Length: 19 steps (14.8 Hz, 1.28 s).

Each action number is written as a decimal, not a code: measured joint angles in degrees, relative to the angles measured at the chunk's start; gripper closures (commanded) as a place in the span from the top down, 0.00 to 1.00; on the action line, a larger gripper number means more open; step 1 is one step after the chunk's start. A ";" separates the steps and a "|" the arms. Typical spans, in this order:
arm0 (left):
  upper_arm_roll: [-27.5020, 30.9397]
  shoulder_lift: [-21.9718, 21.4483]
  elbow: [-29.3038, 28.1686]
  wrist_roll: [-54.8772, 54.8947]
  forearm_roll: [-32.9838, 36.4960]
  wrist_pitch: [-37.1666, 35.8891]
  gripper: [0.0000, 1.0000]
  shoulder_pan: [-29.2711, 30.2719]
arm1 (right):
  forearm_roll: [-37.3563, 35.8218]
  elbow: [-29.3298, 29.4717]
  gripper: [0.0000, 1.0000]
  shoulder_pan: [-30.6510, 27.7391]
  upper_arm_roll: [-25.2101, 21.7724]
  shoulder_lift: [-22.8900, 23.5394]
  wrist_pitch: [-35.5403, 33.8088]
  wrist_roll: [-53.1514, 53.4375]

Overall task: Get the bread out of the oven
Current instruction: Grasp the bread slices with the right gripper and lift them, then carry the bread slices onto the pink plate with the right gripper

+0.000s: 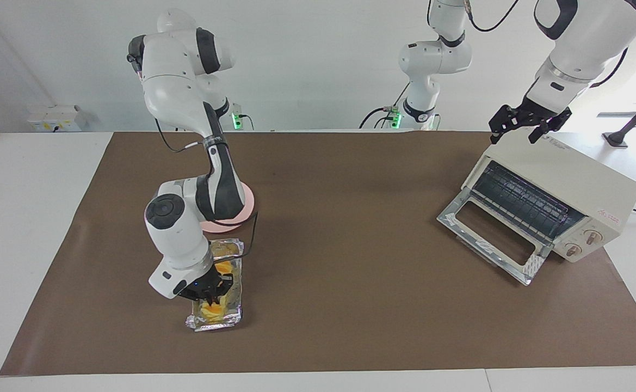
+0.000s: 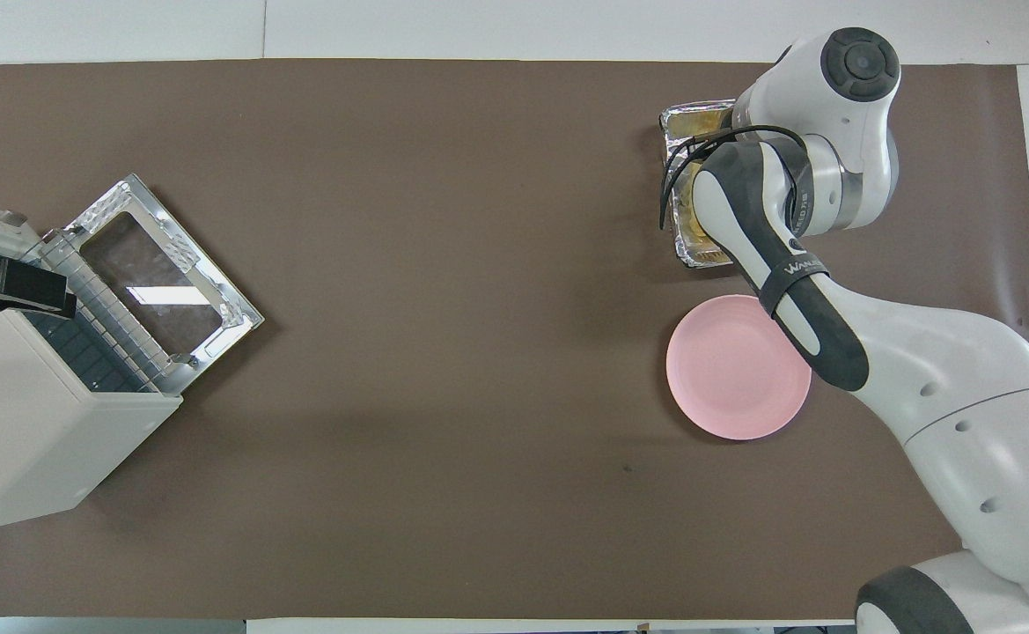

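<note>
The bread [image 1: 212, 311], golden-yellow and orange, lies in a crinkled foil tray [image 1: 225, 322] toward the right arm's end of the table, farther from the robots than the pink plate [image 1: 248, 209]. My right gripper [image 1: 214, 294] is down in the tray over the middle of the bread. In the overhead view the right arm hides most of the bread; only a strip of it shows in the tray. The oven [image 1: 562, 179] stands at the left arm's end, its door [image 1: 489, 237] folded down and its wire rack [image 1: 519, 198] bare. My left gripper [image 1: 515, 132] is open just above the oven's top.
The pink plate [image 2: 737, 368] lies bare beside the tray, nearer to the robots. The oven [image 2: 30, 423] and its open door [image 2: 162, 282] take up the left arm's end. A brown mat [image 1: 350, 245] covers the table between them.
</note>
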 measured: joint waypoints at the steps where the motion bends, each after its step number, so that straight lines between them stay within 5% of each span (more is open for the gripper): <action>1: 0.00 0.00 0.00 0.00 0.00 0.00 1.00 0.00 | -0.11 0.12 0.00 -0.09 -0.01 -0.26 -1.27 -0.14; 9: 0.00 0.00 0.00 0.00 0.00 0.00 1.00 0.00 | -0.15 1.99 0.00 -0.67 0.00 -5.90 -14.06 -1.30; 14: 0.00 0.00 0.00 0.00 0.00 0.00 1.00 0.00 | -0.05 0.82 0.00 -0.33 0.30 -13.38 -24.59 -1.27; 19: 0.00 0.00 0.00 0.00 0.00 0.00 1.00 0.00 | 1.21 -17.25 0.00 -0.54 0.28 -26.74 -22.13 -1.19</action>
